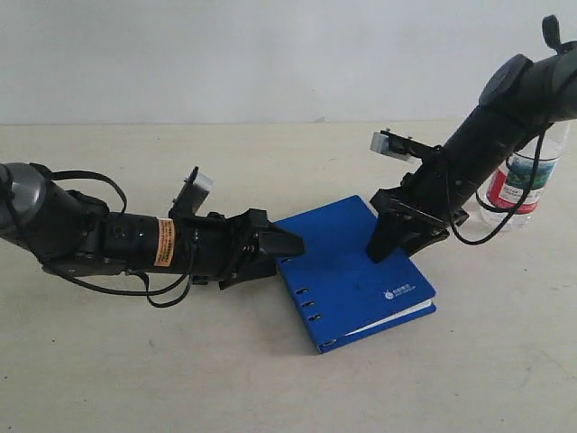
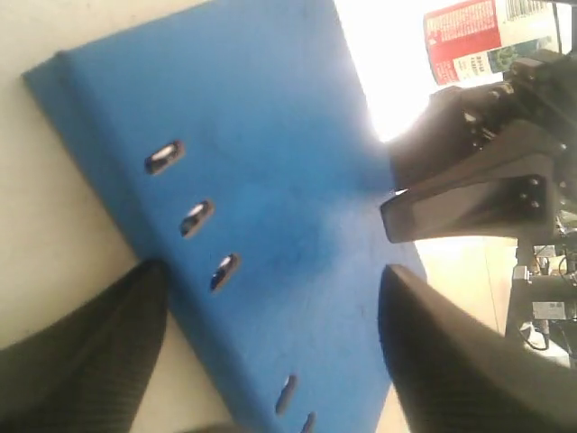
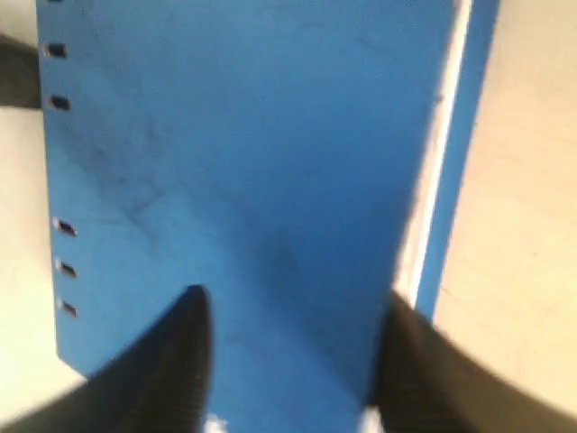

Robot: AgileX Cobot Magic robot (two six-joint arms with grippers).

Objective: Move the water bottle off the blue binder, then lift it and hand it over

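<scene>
Water bottle (image 1: 532, 194) off blue binder (image 1: 343, 262); label (image 1: 516, 179) text, white logo (image 1: 399, 290) unreadable.

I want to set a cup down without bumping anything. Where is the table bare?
Bare table lies below the binder in the exterior view and behind it toward the wall. Crowded: left gripper at the binder's holed edge, right gripper over it, bottle beside the right arm.

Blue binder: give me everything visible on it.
The binder is thin, rectangular, deep blue, closed and flat on the table. Small holes line one edge; a white logo sits near a corner; white pages show at the side. The left claw is at its holed edge, the right claw over the cover; contact unclear.
</scene>
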